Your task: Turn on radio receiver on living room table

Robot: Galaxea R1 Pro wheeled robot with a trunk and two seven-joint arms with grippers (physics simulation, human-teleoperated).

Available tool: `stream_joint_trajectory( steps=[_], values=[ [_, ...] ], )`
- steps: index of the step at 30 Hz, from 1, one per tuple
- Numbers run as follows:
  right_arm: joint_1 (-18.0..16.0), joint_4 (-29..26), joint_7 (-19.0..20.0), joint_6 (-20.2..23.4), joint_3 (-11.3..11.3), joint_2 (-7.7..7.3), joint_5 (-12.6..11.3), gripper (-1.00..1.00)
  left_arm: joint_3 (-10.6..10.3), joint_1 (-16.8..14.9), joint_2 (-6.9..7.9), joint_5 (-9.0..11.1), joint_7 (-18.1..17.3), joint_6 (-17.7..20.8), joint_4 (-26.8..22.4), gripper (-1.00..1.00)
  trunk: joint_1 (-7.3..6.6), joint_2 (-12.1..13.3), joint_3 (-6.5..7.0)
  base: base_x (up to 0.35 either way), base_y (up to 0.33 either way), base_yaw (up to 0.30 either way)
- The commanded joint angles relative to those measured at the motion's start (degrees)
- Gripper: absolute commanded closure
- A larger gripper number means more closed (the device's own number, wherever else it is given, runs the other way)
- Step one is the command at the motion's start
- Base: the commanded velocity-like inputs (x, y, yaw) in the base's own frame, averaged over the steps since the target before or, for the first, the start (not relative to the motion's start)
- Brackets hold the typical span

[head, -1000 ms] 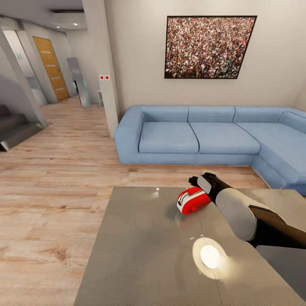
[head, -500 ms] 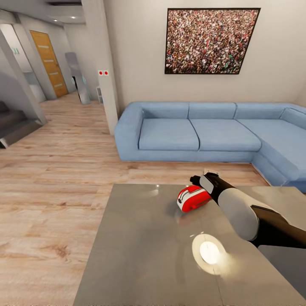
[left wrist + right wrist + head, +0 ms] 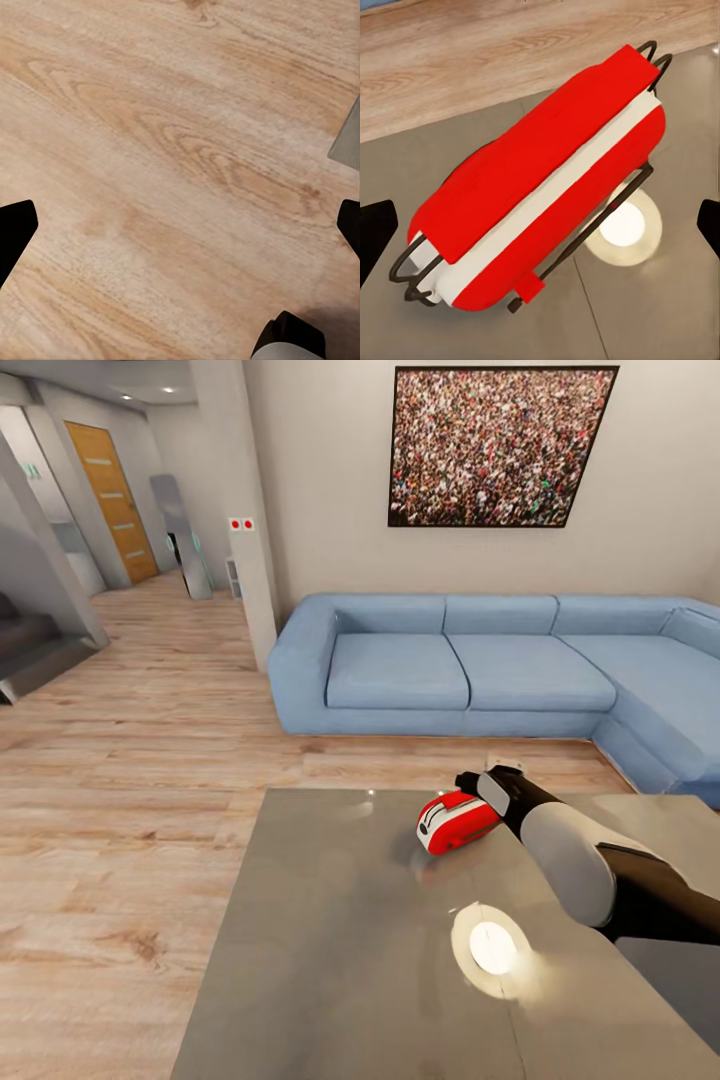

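The red radio receiver (image 3: 455,823) with white trim lies on the far part of the grey glossy table (image 3: 340,940). My right gripper (image 3: 480,790) hovers just over the radio's right end, and whether it touches the radio cannot be told. In the right wrist view the radio (image 3: 540,187) spans the gap of the open right gripper (image 3: 544,229), its thin wire handle (image 3: 585,240) showing along one side. The dial is hidden. The left gripper (image 3: 182,225) is open over the wood plank floor (image 3: 150,150), with nothing between its fingers.
A blue corner sofa (image 3: 480,670) stands behind the table under the crowd picture (image 3: 500,445). A lamp's bright reflection (image 3: 490,950) lies on the tabletop. A pillar (image 3: 245,510) and stairs (image 3: 30,650) stand to the left, with open floor (image 3: 130,780) between.
The whole view has shifted slightly, so the camera moved. The right gripper and the radio keep the same relation.
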Motion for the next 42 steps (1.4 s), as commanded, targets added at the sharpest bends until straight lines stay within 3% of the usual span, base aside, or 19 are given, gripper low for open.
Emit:
stream_joint_trajectory(
  steps=[1, 4, 10, 42],
  values=[
    [0.00, 0.00, 0.00, 0.00, 0.43, 0.07, -0.01, -1.00, 0.00, 0.00, 0.00, 0.00, 0.00, 0.00, 0.00, -1.00, 0.00, 0.00, -0.01, 0.000, 0.000, 0.000],
    [-0.01, 0.06, 0.07, -0.03, 2.19, 0.30, -0.11, -1.00, 0.00, 0.00, -0.02, 0.00, 0.00, 0.00, -0.01, -1.00, 0.00, 0.00, -0.02, 0.000, 0.000, 0.000],
    [0.00, 0.22, 0.05, -2.51, 3.19, 0.40, -0.16, -1.00, -0.02, 0.00, -0.01, 0.00, 0.00, 0.00, 0.00, -1.00, 0.00, 0.00, -0.02, 0.000, 0.000, 0.000],
    [-0.01, 0.09, -0.07, -4.01, 3.52, 0.26, -0.17, -1.00, -0.09, 0.00, -0.04, -0.17, 0.00, -0.18, 0.00, -1.00, 0.00, 0.00, -0.02, 0.000, 0.000, 0.000]
  ],
)
